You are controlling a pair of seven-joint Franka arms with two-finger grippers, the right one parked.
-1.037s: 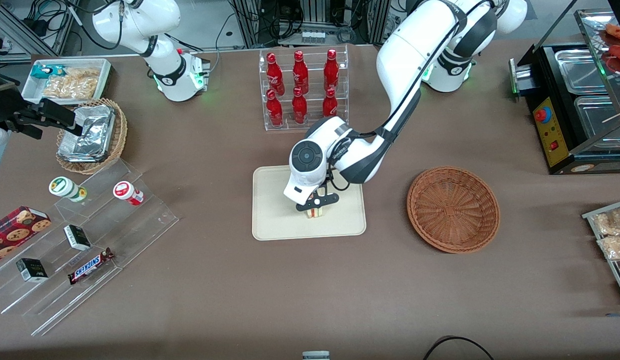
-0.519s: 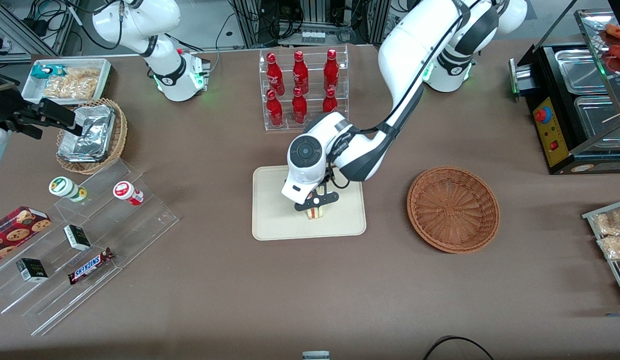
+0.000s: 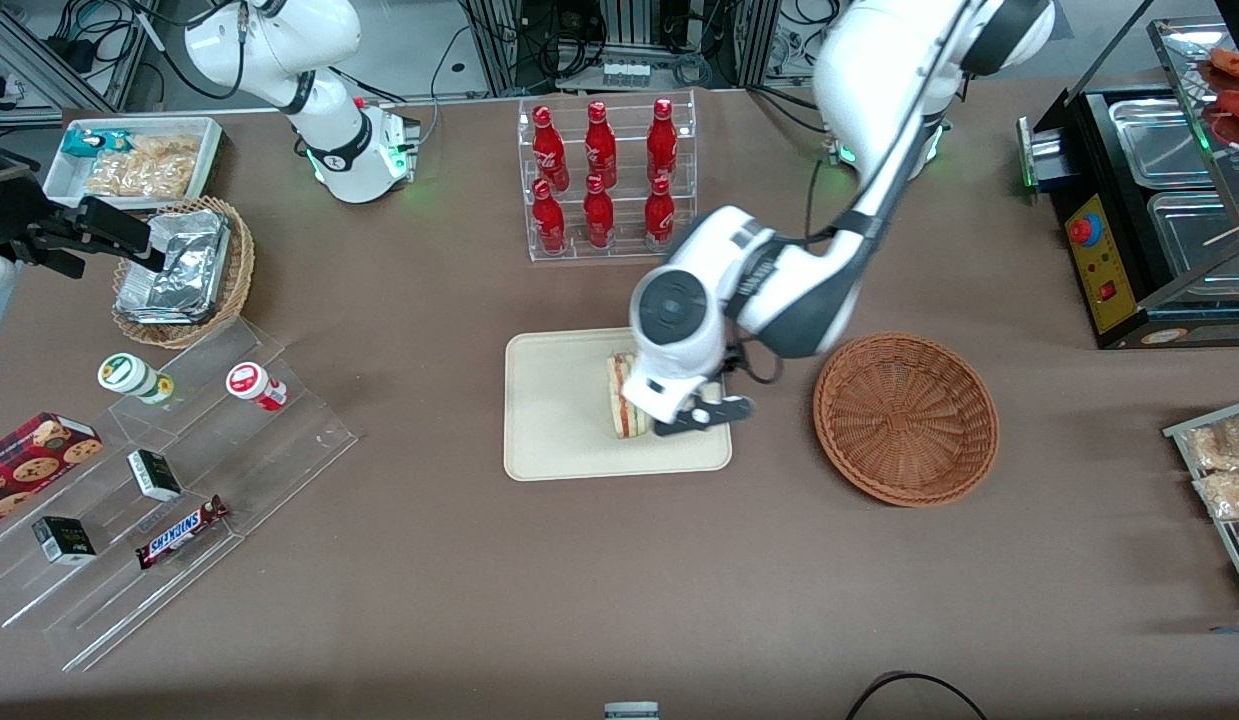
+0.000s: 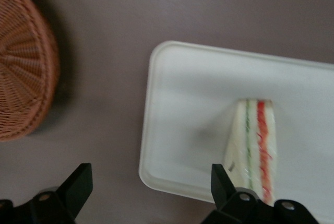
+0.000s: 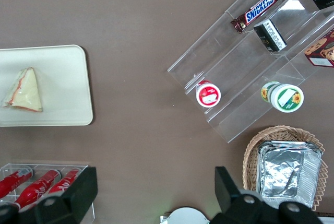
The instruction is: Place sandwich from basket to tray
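Note:
The sandwich stands on edge on the cream tray, its red and green filling layers showing on the cut edge. My gripper hovers open and empty over the tray's rim, beside the sandwich on the side toward the basket. In the wrist view the black fingertips stand wide apart with nothing between them. The reddish-brown wicker basket sits empty on the table toward the working arm's end. The right wrist view also shows the sandwich on the tray.
A clear rack of red bottles stands farther from the front camera than the tray. A stepped acrylic shelf with snacks, a tan basket of foil packets and a white bin lie toward the parked arm's end. A black food warmer stands at the working arm's end.
The gripper has let go of the sandwich, which now stands on edge on the tray. The arm has lifted and swung toward the basket.

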